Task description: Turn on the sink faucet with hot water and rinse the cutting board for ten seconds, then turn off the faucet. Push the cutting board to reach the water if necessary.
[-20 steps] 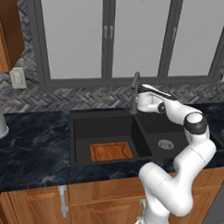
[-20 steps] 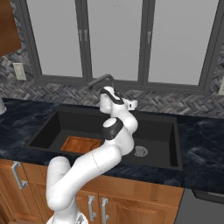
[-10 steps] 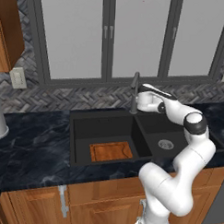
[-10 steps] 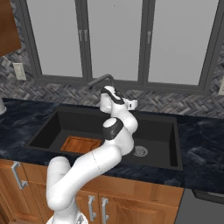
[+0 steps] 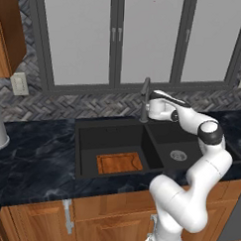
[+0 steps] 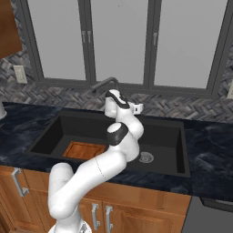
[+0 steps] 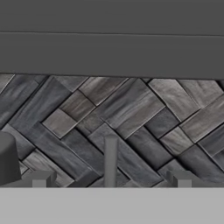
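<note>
In the left base view the white arm rose from the lower right of the frame and bent back toward the centre, so that the claw (image 5: 148, 110) sat right of the sink faucet (image 5: 145, 98), just beside its upright stem, a little above the middle of the picture. In the right base view the same claw (image 6: 110, 101) lay at centre frame, under the faucet's curved neck (image 6: 105, 83), which arched toward the upper left.

The hand view looked at the grey herringbone backsplash (image 7: 131, 118), with the dark window sill (image 7: 112, 52) across the upper part. A slim grey vertical rod (image 7: 110, 159), apparently the faucet lever, stood at bottom centre between the two fingertips (image 7: 42, 178), which were set far apart toward the lower left and lower right corners. The claw stood wide open, gripping nothing; whether either fingertip touched the rod could not be told.

The sink (image 5: 87, 141) lay sunk in the dark marbled bench (image 5: 36, 158) at mid-frame in the left base view. The cutting board (image 5: 119, 163) lay flat on the floor of the large basin, at its lower middle in that view; in the right base view the board (image 6: 84, 150) was at the lower left of the basin. The small basin's round silver drain (image 5: 178, 155) showed right of centre.
</note>
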Tool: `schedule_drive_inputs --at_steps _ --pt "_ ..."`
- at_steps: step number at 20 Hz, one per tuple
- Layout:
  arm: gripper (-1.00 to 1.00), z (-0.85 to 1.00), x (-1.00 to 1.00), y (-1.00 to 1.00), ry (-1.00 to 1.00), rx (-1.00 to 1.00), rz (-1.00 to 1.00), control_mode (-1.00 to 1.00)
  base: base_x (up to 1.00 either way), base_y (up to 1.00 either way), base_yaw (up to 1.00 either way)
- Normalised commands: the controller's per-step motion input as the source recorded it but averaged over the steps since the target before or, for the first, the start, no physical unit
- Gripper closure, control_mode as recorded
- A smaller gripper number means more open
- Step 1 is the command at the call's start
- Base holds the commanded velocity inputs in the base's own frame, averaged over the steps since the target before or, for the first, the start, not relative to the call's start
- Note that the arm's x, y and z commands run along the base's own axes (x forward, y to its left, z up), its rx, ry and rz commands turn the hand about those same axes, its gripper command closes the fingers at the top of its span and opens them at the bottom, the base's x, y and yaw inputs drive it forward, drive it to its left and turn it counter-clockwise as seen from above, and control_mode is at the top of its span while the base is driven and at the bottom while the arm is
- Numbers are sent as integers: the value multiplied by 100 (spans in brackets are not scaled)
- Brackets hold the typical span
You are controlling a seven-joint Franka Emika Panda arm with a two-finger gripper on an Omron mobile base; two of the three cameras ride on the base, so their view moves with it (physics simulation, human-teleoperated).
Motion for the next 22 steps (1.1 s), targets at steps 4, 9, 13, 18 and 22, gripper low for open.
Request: schedule_drive_inputs --at_steps 4,9,13,18,22 --pt "-100 0 7 0 0 0 0 -100 0 0 0" --pt "-100 0 9 0 0 0 0 -100 0 0 0" --pt "-100 0 5 0 0 0 0 -100 0 0 0" --pt "-100 0 0 -3 0 0 0 -100 0 0 0" --pt "-100 0 0 -5 0 0 0 -100 0 0 0"
